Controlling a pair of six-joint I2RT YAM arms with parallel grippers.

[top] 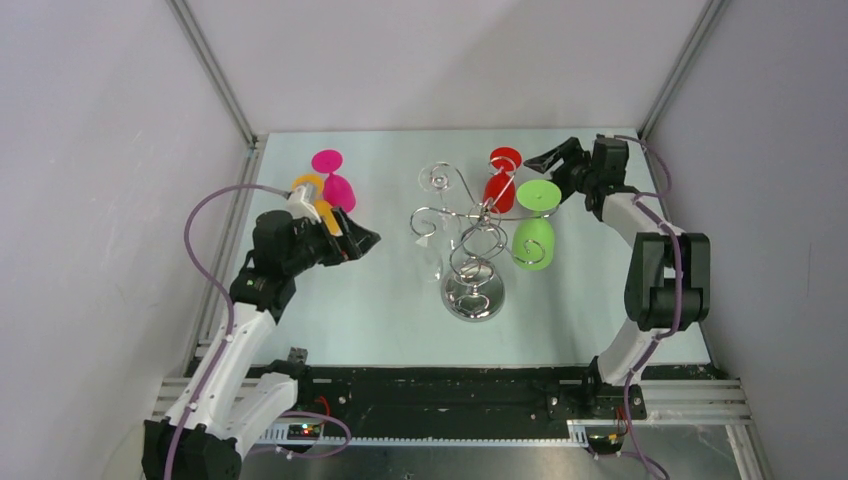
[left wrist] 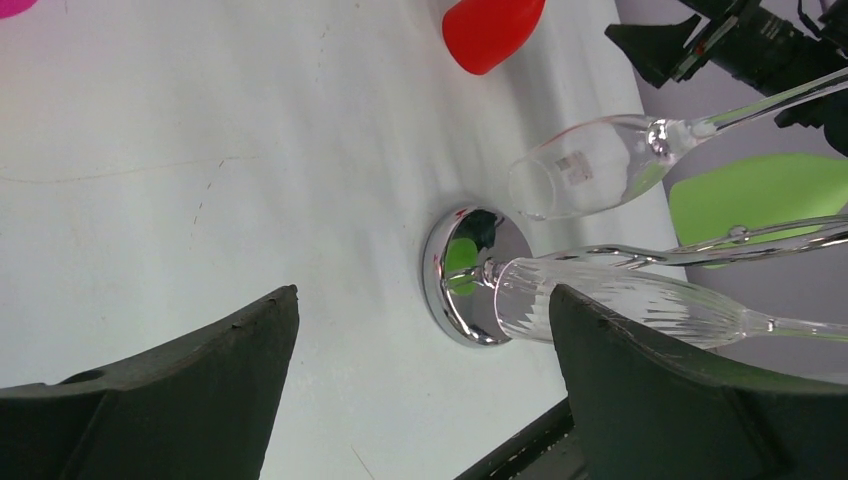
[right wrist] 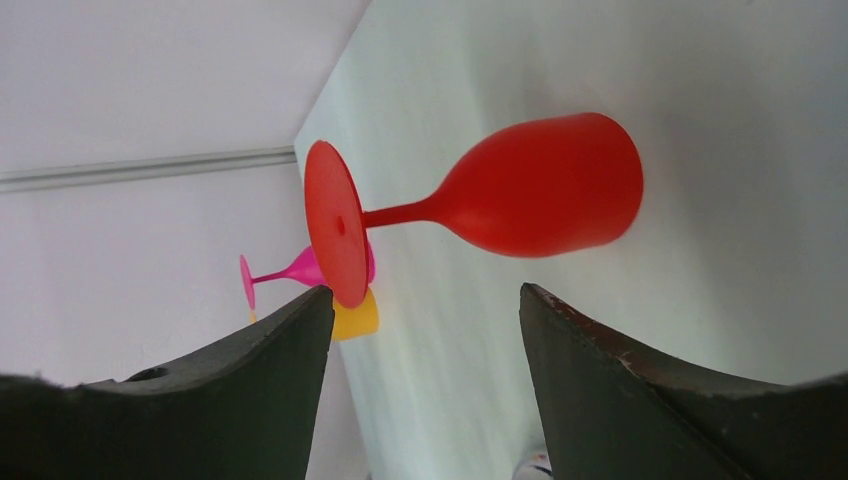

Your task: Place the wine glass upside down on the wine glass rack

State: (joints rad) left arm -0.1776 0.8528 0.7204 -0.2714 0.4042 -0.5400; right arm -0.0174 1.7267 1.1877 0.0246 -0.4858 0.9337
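Chrome wire forms the wine glass rack (top: 474, 296), standing mid-table on its round mirrored base, with a green glass (top: 534, 243), a ribbed clear glass (left wrist: 620, 300) and a plain clear glass (left wrist: 600, 160) hung foot-up from its curled arms; the plain one bears a small sticker too blurred for us to read. Just beyond, we see a red wine glass (top: 499, 190) also foot-up, the right gripper (top: 548, 158) reaching from the far right toward its foot, fingers spread and empty. We find the left gripper (top: 362, 245) likewise spread and empty, pointing at the rack, a yellow glass (top: 325, 212) and a pink glass (top: 338, 190) just behind it.
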